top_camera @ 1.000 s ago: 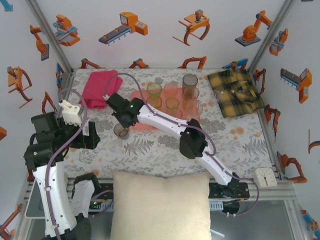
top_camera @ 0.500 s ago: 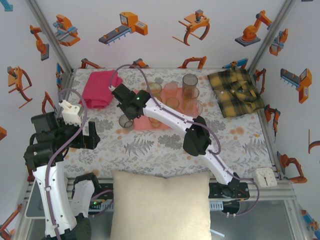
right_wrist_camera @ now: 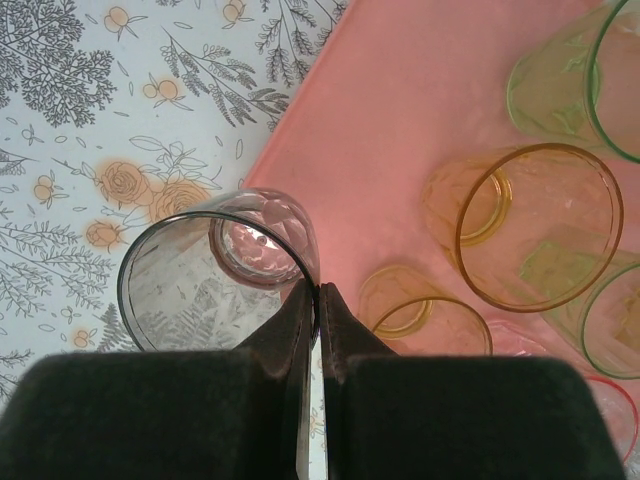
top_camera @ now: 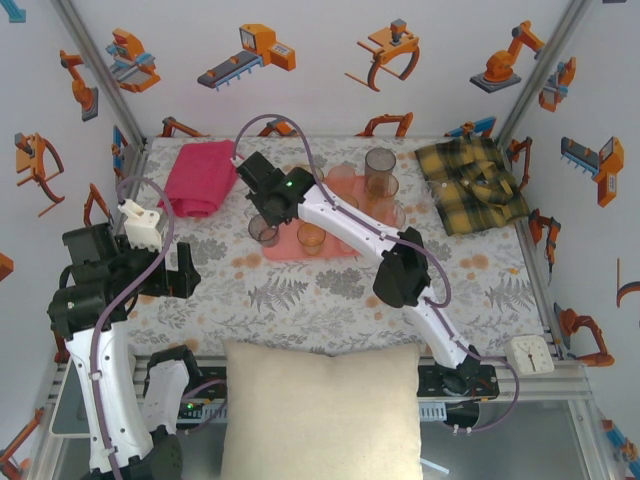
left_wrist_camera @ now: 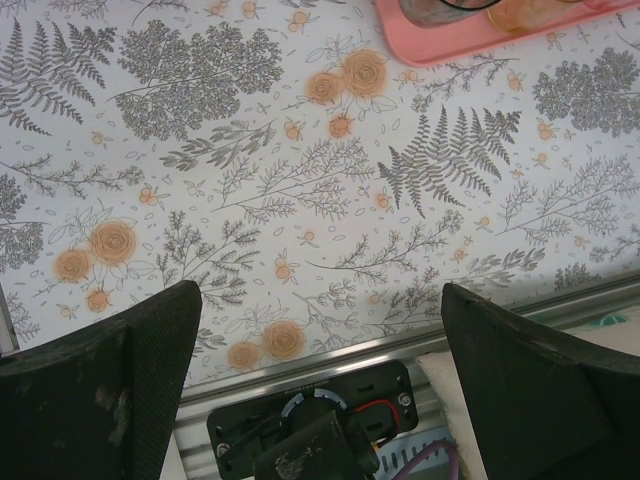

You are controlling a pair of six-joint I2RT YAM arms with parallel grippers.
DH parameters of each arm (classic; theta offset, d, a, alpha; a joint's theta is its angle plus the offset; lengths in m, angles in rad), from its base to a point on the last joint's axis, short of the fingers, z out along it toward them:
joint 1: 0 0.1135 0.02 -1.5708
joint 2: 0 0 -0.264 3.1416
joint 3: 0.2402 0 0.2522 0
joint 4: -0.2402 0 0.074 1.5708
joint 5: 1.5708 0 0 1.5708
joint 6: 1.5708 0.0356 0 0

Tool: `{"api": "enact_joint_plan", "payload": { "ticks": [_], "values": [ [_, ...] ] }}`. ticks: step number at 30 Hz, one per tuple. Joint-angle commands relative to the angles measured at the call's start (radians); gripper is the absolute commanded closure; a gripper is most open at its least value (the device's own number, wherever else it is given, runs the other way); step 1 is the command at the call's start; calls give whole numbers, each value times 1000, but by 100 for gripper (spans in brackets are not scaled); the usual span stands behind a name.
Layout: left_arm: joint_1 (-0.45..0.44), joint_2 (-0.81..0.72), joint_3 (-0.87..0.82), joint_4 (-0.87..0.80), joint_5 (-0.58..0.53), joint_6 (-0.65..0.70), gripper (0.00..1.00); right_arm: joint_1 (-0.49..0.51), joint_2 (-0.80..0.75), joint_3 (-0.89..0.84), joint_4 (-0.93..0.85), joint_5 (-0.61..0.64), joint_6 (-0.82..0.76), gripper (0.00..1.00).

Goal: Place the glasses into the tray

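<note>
Walls [top_camera: 320,100]: white panels at back + both sides, printed w/ orange cartoon robot arms. Aluminium posts [top_camera: 100,70] slant up at the back corners. Worktop [top_camera: 300,290] under pale cloth w/ grey fern + orange rose print. Aluminium rail [left_wrist_camera: 330,355] along near edge. Cream cushion [top_camera: 320,410] at front centre. Light even, shadows soft.

I see a floral-print surface [top_camera: 300,290] with grey ferns and orange roses. A folded magenta towel [top_camera: 203,177] lies at the far left, and a crumpled yellow-black plaid shirt [top_camera: 472,182] at the far right, well apart from it. A cream cushion [top_camera: 320,410] sits at the near edge, centre. A small white clock-like box [top_camera: 527,354] is on the near-right rail. The walls [top_camera: 300,60] carry orange robot stickers.
</note>
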Motion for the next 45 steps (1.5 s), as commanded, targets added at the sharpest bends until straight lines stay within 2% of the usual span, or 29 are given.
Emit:
{"api": "enact_joint_plan", "payload": {
  "ticks": [1, 45],
  "values": [
    [-5, 5, 21, -16, 23, -14, 3, -6, -66, -14, -21, 23, -16, 93],
    [-6, -1, 4, -14, 28, -26, 3, -26, 13, -64, 44, -21, 23, 92]
  ]
}}
